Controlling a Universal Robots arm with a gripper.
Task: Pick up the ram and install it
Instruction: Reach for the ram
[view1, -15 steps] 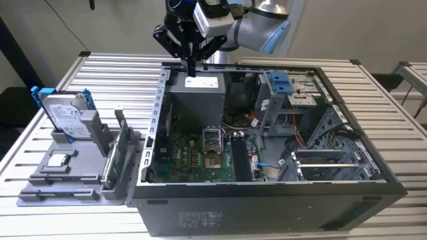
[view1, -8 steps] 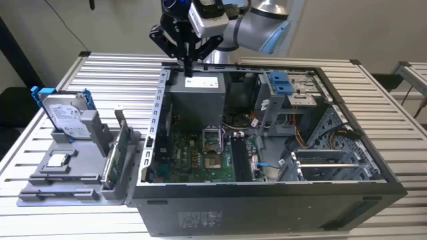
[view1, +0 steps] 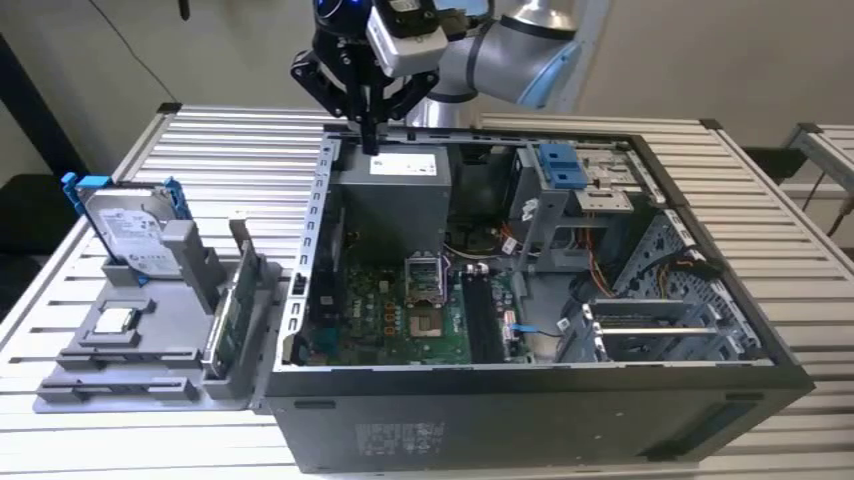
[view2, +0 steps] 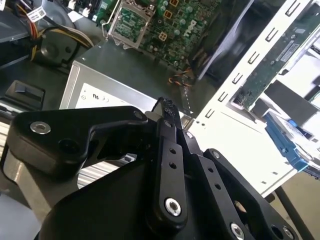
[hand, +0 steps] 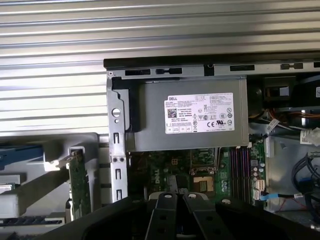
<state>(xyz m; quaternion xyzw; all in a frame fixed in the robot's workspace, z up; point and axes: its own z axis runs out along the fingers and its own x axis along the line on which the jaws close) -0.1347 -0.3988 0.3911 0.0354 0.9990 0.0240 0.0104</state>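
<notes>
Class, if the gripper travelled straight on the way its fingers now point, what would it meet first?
Probably the grey power supply, close to its white label. In the exterior view the gripper points straight down just above it, though depth there is hard to judge.

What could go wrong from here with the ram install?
1. The hand hangs shut over the power supply; coming straight down would likely strike it.
2. Loose cables lie near the memory slots and might snag the hand on its way in.
</notes>
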